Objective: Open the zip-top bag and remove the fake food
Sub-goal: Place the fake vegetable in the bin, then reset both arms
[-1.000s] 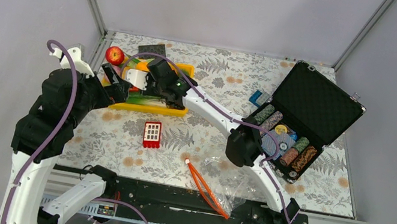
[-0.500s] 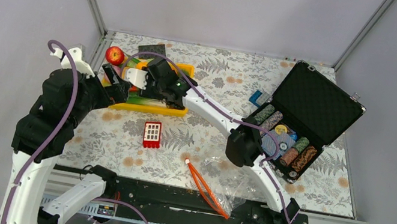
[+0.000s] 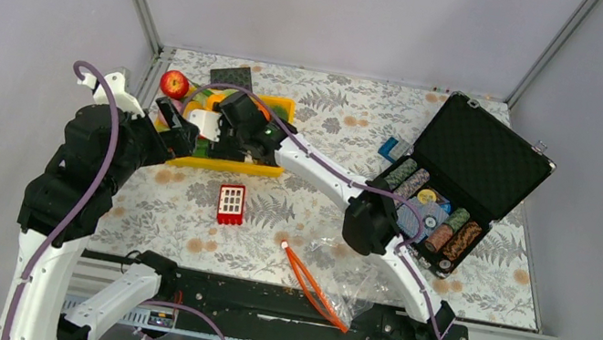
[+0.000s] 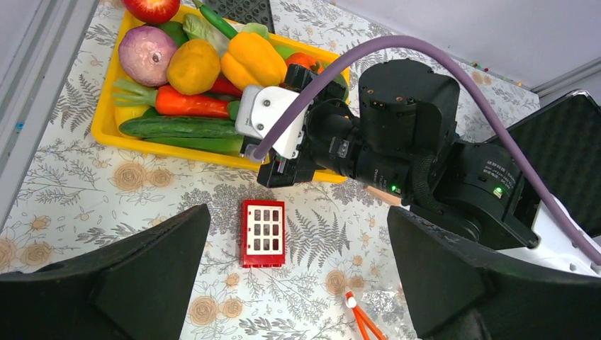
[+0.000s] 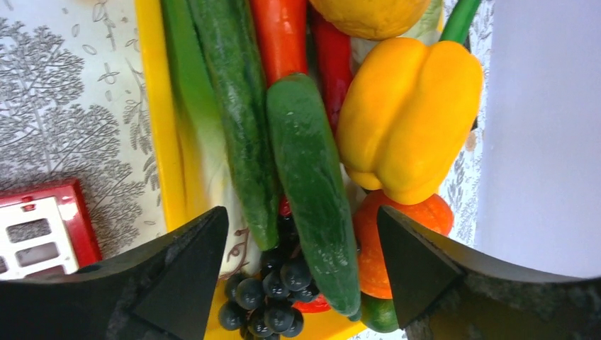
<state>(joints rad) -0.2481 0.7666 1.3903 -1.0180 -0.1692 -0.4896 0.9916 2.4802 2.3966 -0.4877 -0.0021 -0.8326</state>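
Note:
The zip-top bag [image 3: 346, 277] lies flat and crinkled near the table's front edge, its red-orange zip strip [image 3: 313, 288] on its left. The fake food fills a yellow tray [image 3: 272, 169] at the back left: yellow bell pepper [image 5: 407, 113], orange pumpkin [image 5: 397, 241], purple onion [image 4: 146, 54], yellow-orange round fruit [image 4: 193, 66] and carrot [image 4: 191, 105]. The red apple [image 3: 174, 82] sits at the tray's far left corner. My right gripper [image 5: 305, 269] hangs open over the tray's cucumbers and grapes, holding nothing. My left gripper [image 4: 298, 276] is wide open above the table, near the tray.
A red block with a white grid face [image 3: 230, 203] lies in front of the tray. An open black case [image 3: 463, 174] with chip rolls stands at the right. A dark card [image 3: 232, 75] lies behind the tray. The enclosure's walls rise close behind and beside the tray.
My right gripper's jaws have widened over the tray and the wrist has shifted slightly left. The left arm and the bag have not moved.

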